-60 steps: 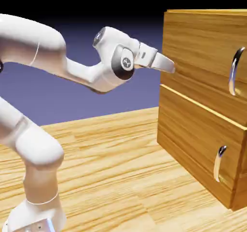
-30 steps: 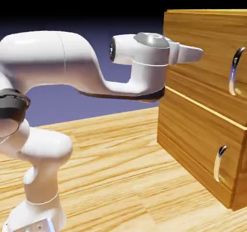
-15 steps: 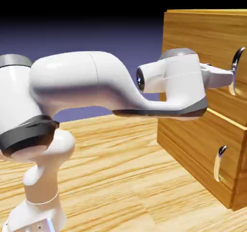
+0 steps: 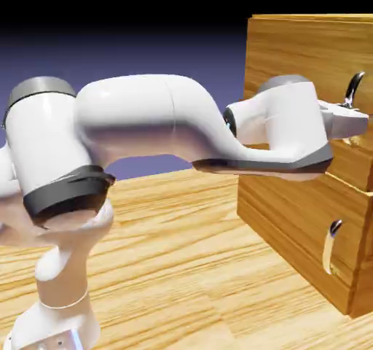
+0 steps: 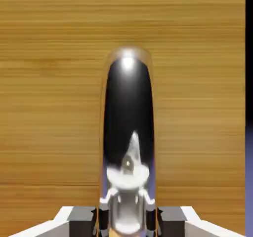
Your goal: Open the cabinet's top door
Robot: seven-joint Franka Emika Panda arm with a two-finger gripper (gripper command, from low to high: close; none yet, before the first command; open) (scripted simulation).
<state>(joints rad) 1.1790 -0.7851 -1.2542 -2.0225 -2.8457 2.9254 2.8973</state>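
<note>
Hand view shows the long curved silver handle (image 5: 128, 132) running straight up the middle of the picture, its long axis passing between the two grey fingertips (image 5: 81, 216), which are clamped on it. Behind it is the top door (image 5: 49, 83), shut flat against the cabinet (image 4: 291, 46). From the side, the gripper (image 4: 348, 119) points level at the door, so the pull must come straight back toward the arm.

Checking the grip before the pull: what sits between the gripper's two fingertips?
The top door's silver handle fills the gap in the gripper; the hand view shows it, with wood behind.
</note>
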